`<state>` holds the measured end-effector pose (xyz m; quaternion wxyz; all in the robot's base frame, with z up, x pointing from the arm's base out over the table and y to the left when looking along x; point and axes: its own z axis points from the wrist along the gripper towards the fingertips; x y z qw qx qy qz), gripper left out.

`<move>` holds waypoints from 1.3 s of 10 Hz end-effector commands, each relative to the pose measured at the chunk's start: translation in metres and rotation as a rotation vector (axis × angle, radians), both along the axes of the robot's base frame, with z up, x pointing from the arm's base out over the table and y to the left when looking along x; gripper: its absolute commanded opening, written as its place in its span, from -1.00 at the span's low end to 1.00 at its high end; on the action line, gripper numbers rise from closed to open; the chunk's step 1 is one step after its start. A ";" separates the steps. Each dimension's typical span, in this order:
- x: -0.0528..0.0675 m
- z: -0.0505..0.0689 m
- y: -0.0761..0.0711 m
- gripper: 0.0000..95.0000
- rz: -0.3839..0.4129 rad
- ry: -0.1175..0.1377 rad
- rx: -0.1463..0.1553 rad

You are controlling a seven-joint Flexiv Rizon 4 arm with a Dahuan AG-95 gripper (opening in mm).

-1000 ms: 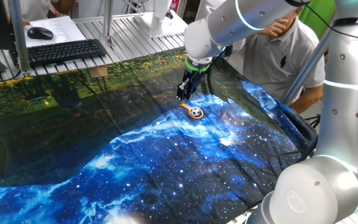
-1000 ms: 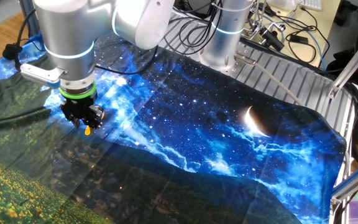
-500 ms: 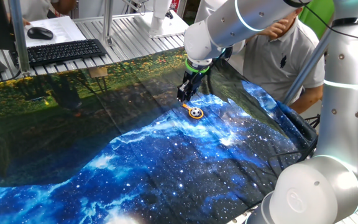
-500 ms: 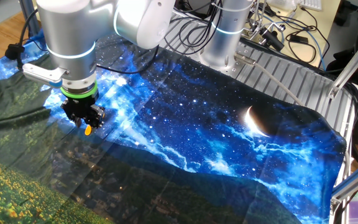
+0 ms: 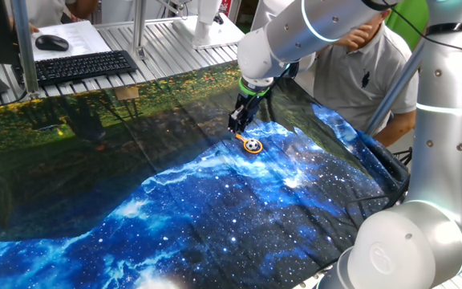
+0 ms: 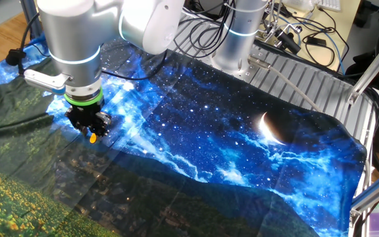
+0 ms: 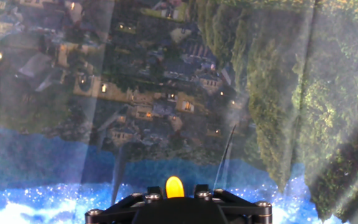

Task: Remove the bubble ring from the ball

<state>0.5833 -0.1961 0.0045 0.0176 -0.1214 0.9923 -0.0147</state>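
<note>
Fingers of the gripper (image 5: 237,127) are barely shifting from half a second ago, spread I cannot tell, hovering at the handle of the bubble ring (image 5: 251,144), still encircling the ball (image 5: 253,146) near the desk's middle.

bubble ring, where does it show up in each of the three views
One fixed view: the bubble ring lies on the blue cloth, upper middle, just below the gripper.
The other fixed view: only an orange tip shows under the gripper, far left.
Hand view: orange tip at bottom centre.
Shared landmark: the gripper.
</note>
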 end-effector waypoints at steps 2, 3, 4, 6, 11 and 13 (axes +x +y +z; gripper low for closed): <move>0.000 -0.002 0.000 -0.60 0.000 0.000 0.005; 0.000 -0.002 0.000 -0.60 0.000 -0.001 0.006; 0.000 -0.003 0.000 -0.60 0.000 -0.002 0.007; 0.000 -0.003 0.000 -0.60 0.000 -0.002 0.011; -0.001 -0.001 0.001 -1.00 -0.002 0.004 0.009; -0.001 0.006 0.004 -1.00 -0.008 0.027 0.003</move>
